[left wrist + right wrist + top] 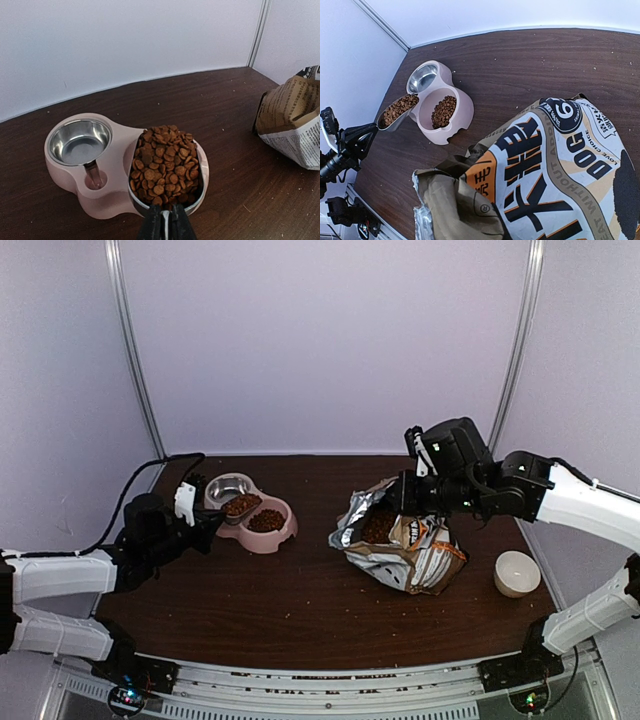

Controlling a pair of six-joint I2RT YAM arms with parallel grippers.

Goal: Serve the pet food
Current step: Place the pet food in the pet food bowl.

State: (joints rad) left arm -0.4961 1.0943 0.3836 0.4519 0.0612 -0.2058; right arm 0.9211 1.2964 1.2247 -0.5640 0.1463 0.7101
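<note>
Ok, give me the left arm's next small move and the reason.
Probably roll the left gripper to tip the scoop: it is heaped with kibble and held level over the pink feeder, whose open basin is only partly filled.

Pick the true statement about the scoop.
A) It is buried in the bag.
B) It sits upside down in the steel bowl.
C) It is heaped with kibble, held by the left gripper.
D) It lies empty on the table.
C: the scoop is piled with kibble and the left gripper is shut on its handle, holding it at the pink feeder.
</note>
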